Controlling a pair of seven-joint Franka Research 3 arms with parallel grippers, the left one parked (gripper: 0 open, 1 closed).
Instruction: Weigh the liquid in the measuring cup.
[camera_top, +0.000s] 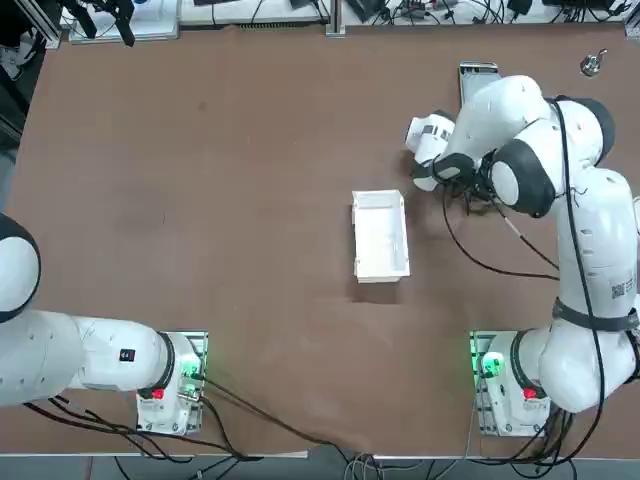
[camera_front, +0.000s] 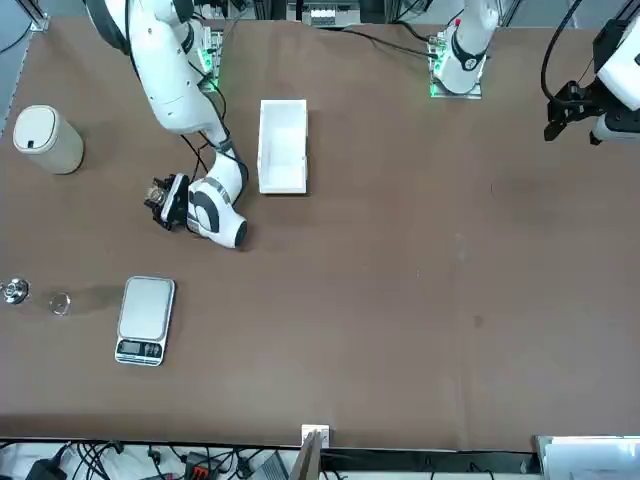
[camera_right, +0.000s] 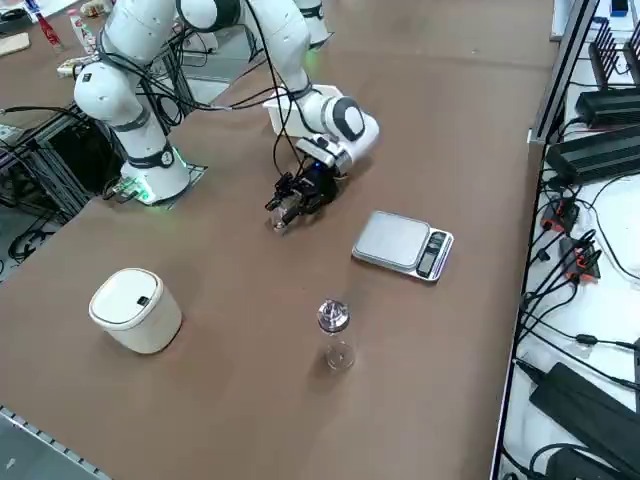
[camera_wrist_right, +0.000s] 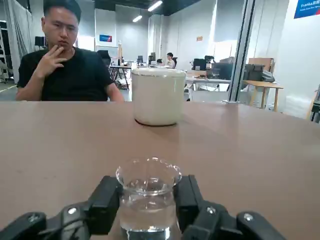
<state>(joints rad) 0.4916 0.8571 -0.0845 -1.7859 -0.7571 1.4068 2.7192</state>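
The brown surface (camera_front: 400, 300) carries everything. The working right arm (camera_top: 590, 250) reaches from its base at about 5 o'clock in the top view up toward 1 o'clock, its forearm bent low over the surface. A person (camera_wrist_right: 62, 55) in a black shirt sits beyond the far edge of the surface in the wrist view, one hand at the chin.

Near the middle of the top view lies the white rectangular tray (camera_top: 381, 235), long axis running 12 to 6 o'clock. In the front view the opaque white cup (camera_front: 45, 139) with its lid stands at about 10 o'clock, well apart from the tray. The grey digital scale (camera_front: 145, 319) sits at about 8 o'clock in that view, plate bare, display end toward the camera.

The right hand (camera_wrist_right: 147, 200) is low at the surface, between the tray and the white cup in the front view. It is clamped on the measuring cup (camera_wrist_right: 148, 197): both dark fingers (camera_wrist_right: 106, 200) press its clear sides, and it stands upright with clear liquid inside. In the side view the hand and cup lie at roughly 10 o'clock from the scale, near but apart.

At 9 o'clock from the scale in the front view rests a clear glass bottle with a shiny metal top.
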